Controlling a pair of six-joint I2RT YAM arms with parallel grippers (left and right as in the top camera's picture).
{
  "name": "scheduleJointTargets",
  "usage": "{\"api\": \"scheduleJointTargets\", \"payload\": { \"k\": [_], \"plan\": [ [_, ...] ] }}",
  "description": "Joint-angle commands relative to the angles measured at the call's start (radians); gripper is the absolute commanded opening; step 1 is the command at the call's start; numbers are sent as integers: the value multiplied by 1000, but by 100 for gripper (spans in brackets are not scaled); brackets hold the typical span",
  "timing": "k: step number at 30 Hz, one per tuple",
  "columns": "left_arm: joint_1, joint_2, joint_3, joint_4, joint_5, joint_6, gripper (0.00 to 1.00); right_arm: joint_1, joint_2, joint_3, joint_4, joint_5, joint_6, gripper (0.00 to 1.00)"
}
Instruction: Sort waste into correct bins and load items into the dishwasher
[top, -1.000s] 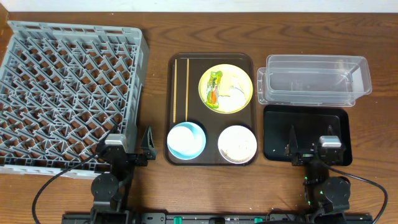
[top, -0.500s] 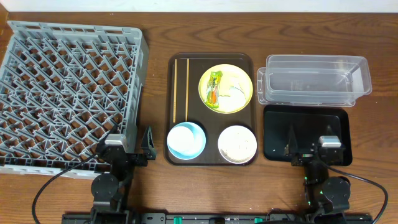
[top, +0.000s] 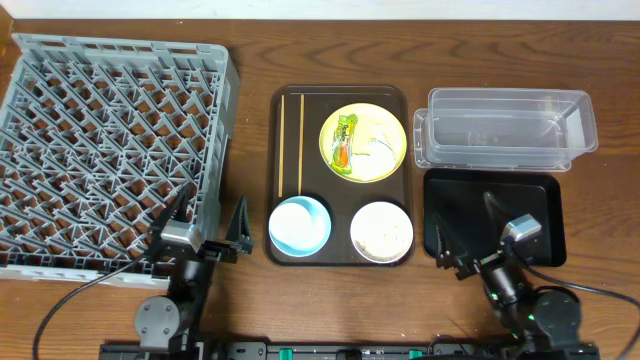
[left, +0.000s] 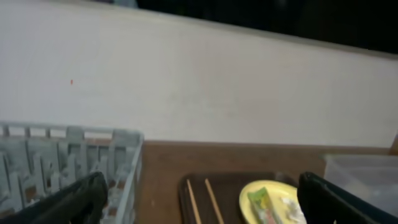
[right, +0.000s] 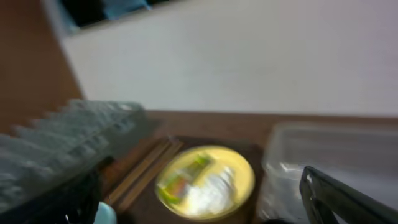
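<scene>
Left gripper (top: 205, 224) and right gripper (top: 468, 232) are spread wide, empty; snack wrapper (top: 344, 141) on the yellow plate (top: 382, 120) is judged light, crinkly, best pinched endwise.

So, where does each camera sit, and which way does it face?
Overhead: above the table, looking straight down on rack, brown tray, tub, black tray; the left gripper and right gripper, open, at the near edge.
Left wrist: low, facing the far wall over rack and chopsticks; own fingers in both bottom corners.
Right wrist: low, blurred, facing the wall too; own fingers at the corners.
Shared: both wrist views show the plate and wrapper.
</scene>
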Motion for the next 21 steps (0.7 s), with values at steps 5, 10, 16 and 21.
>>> {"api": "scheduleJointTargets", "payload": {
  "k": [5, 10, 16, 21],
  "plan": [
    [2, 373, 480, -319, 119, -9, 97, -11, 487, 532, -333, -204, 24, 99],
    [2, 714, 878, -707, 250, -9, 97, 34, 937, 975, -666, -331, -63, 99],
    [2, 892, 1059, -934, 249, -9, 97, 81, 1219, 1188, -600, -488, -47, 99],
    [2, 941, 1057, -983, 245, -9, 97, 225, 1437, 1195, -644, -146, -33, 99]
  ]
}}
